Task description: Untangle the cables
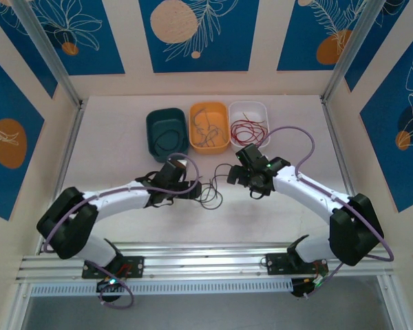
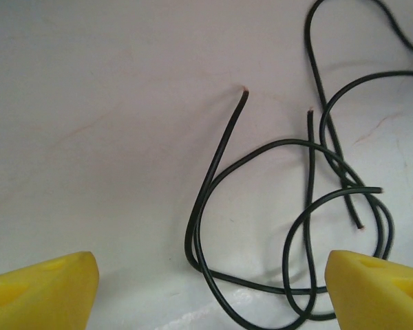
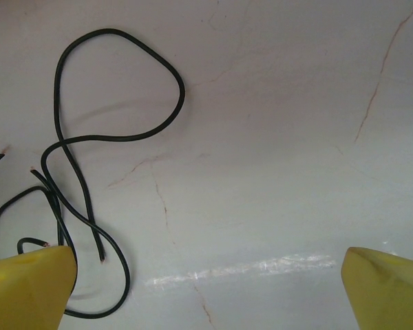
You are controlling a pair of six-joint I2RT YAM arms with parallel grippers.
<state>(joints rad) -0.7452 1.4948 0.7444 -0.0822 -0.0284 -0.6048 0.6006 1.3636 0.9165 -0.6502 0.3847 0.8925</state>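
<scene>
A tangle of thin black cables (image 1: 210, 194) lies on the white table between my two grippers. In the left wrist view their loops (image 2: 191, 234) overlap and run between my yellow fingertips (image 2: 45, 289), flat on the table, with bare ends pointing up. My left gripper (image 2: 210, 292) (image 1: 193, 187) stands open around those loops, touching none. My right gripper (image 3: 206, 289) (image 1: 235, 175) is open over bare table. The black cables (image 3: 124, 137) lie by its left fingertip (image 3: 27, 289).
Three bins stand in a row at the back: a dark green one (image 1: 151, 127) with a dark cable, an orange one (image 1: 193, 127) with greyish cables, and a white one (image 1: 265, 117) with red cables (image 1: 250, 128). Purple arm cables arc over both arms.
</scene>
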